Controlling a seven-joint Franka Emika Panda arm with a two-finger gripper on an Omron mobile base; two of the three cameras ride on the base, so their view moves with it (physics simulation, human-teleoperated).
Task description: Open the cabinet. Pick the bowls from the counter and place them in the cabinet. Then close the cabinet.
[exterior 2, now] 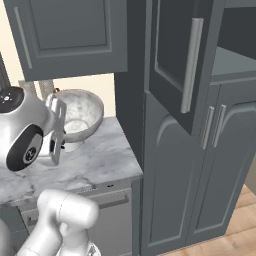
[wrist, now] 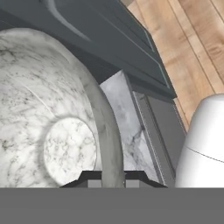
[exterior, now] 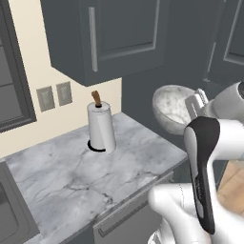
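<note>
Fingers (wrist: pixel 113 178) clamped on the marbled bowl (wrist: pixel 48 127) rim (at 6 o'clock); keep it level above the bench (exterior: pixel 71 171) toward the cabinet (exterior 2: pixel 187 60).

The marbled bowl (exterior 2: pixel 77 112) hangs tilted above the counter (exterior: pixel 71 176), its rim pinched. The cabinet (exterior 2: pixel 187 65) door stands open.
</note>
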